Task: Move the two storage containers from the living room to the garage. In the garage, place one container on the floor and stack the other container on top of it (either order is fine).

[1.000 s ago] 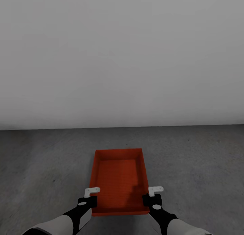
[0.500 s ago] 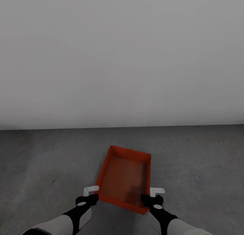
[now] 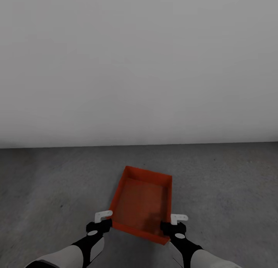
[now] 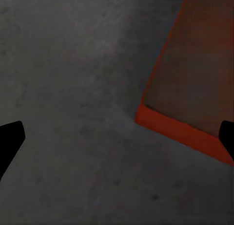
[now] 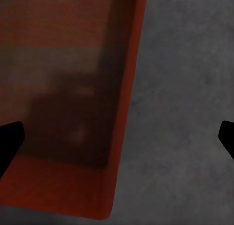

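Hands both spreading wide: left hand (image 3: 103, 218) gripping nothing beside container (image 3: 142, 200); right hand (image 3: 174, 221) straddling its right wall. Orange-red container lying skewed on grey floor (image 3: 231, 183), open side up.

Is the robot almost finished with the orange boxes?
About halfway, it seems. One storage container already lies on the garage's grey concrete floor, turned a bit askew. Both tools, left and right, are open beside its near corners, holding nothing. Left to do: bring the second container and stack it on top.
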### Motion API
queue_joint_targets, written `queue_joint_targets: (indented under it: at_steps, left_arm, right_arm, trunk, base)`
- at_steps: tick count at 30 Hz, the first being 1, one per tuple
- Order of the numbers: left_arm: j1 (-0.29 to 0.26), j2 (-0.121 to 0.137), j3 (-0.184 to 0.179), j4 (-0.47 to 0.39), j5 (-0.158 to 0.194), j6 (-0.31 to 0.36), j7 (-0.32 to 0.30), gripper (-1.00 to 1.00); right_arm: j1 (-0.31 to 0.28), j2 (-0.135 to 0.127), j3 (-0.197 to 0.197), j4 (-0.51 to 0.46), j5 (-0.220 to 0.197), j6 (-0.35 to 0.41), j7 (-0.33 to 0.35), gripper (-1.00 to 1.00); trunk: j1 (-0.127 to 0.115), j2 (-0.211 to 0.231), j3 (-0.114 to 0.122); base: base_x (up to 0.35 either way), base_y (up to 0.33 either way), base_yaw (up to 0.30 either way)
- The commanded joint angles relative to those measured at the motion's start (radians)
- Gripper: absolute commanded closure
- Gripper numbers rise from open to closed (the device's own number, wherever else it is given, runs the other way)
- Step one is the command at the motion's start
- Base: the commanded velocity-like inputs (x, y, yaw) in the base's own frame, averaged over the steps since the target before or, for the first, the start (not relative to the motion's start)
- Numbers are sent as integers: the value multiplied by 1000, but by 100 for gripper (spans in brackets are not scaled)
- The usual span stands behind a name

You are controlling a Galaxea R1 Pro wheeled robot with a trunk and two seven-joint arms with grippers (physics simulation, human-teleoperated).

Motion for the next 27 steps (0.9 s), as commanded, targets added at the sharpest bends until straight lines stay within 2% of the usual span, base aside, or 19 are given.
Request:
queue_joint_targets:
  at_steps: [1, 27]
  left_arm:
    - [-1, 0, -9, 1, 9, -4, 4, -100]
    - [-1, 0, -9, 1, 9, -8, 3, -100]
  right_arm:
    - [-1, 0, 8, 1, -10, -4, -3, -100]
    - [-1, 0, 8, 1, -11, -4, -4, -100]
  trunk:
    - [0, 0, -1]
    - [-96, 175, 78]
  base:
    - [0, 0, 0]
    - [0, 0, 0]
